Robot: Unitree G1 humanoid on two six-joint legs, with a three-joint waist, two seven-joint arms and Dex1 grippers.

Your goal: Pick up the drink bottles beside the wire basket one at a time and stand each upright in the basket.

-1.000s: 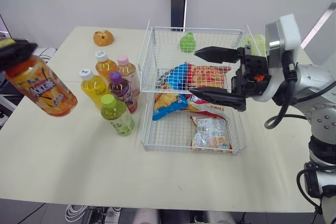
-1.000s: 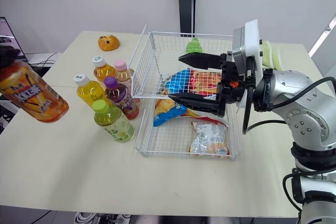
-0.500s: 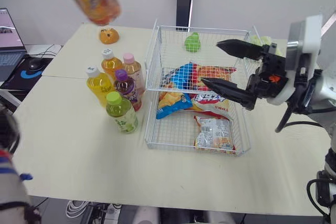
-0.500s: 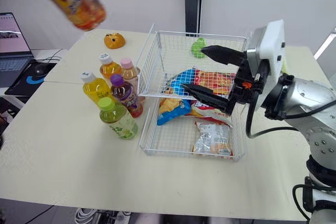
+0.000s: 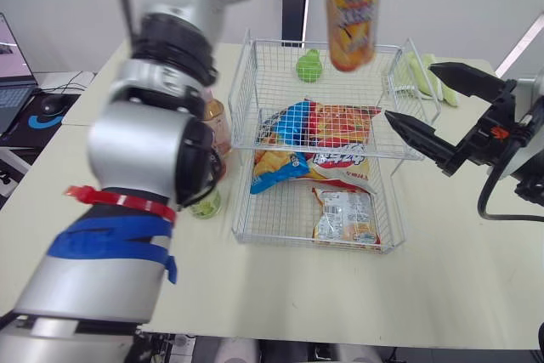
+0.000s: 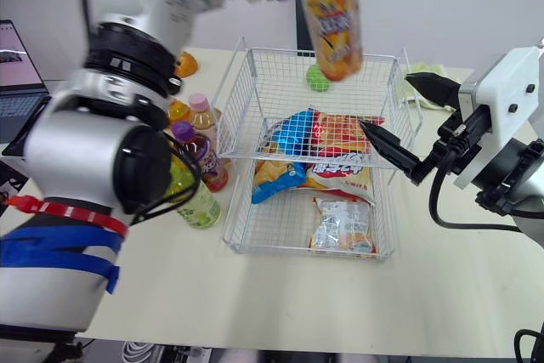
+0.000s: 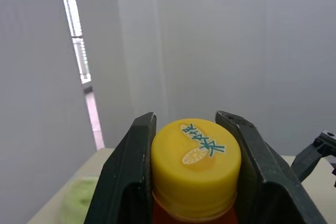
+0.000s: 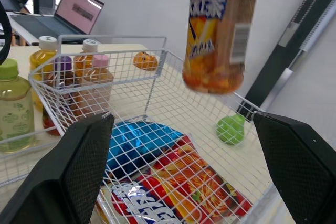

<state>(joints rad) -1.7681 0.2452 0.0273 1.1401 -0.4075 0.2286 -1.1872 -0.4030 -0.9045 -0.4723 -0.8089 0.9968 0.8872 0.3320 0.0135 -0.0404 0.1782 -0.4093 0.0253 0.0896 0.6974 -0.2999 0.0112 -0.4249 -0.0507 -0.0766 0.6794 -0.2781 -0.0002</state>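
Overhead, the orange drink bottle (image 5: 352, 16) hangs cap-up and close to upright above the 12 o'clock end of the wire basket (image 5: 255, 82), its base in the air, clear of the mesh and of the snacks below. The left gripper (image 7: 196, 156) holds it by the top: the two black fingers (image 7: 126, 182) press against opposite sides of the yellow cap (image 7: 196, 153), which carries a green and yellow print.

At the 3 o'clock side of the basket the right gripper (image 5: 416, 93) hovers with its fingers spread wide and nothing between them, tips pointing toward 9 o'clock, over the basket's rim.

Inside the basket lie a blue snack bag (image 5: 291, 121) and a red snack bag (image 5: 347, 120) near the middle, with a small clear packet (image 5: 344, 215) toward 6 o'clock. A green rounded object (image 5: 308, 65) sits at 12 o'clock; whether it lies inside the mesh or just behind it I cannot tell.

On the table at 9 o'clock of the basket stand the other drinks, partly hidden by the left arm: a pink-capped bottle (image 6: 201, 110), a purple-capped bottle (image 6: 194, 149) and a green bottle (image 6: 201, 207), close together and just beside the basket wall. An orange toy (image 8: 145, 60) rests farther off, toward 11 o'clock.
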